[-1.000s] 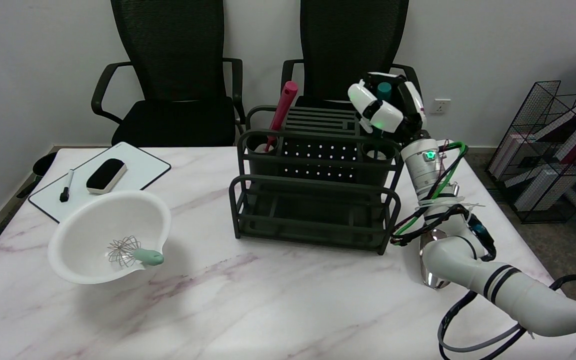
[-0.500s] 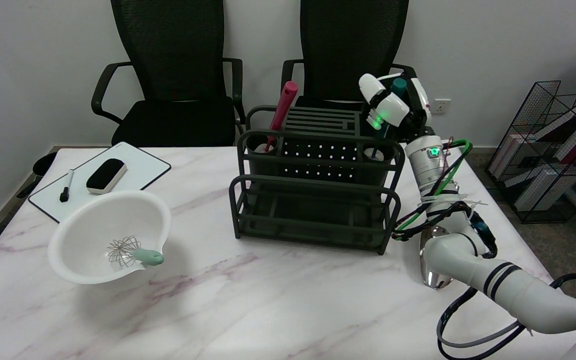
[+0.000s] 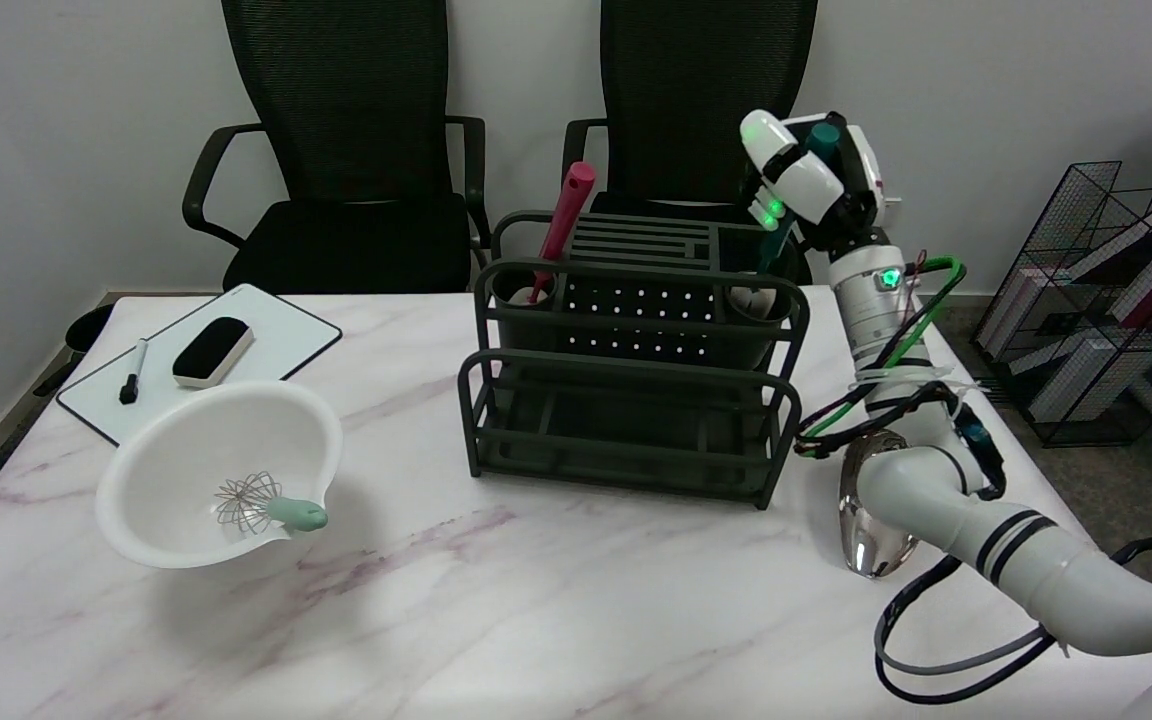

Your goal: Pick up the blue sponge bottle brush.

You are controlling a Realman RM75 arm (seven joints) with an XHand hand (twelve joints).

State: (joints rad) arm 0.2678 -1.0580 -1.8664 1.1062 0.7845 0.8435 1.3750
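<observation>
Head view: the brush [image 3: 798,178] is gripped by its teal handle in the closed fingers of the right hand [image 3: 808,172], above the rack [image 3: 626,350] at the table's far edge. Lifting clear is judged unfinished; its sponge end is hidden.

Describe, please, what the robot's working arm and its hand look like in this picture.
The right arm is smooth white with two black bands near the elbow and a ribbed silver wrist section carrying a green light. Green and black cables are strapped along it with white zip ties. The right hand has glossy white shells over black parts, with small green lights glowing on it.
</observation>
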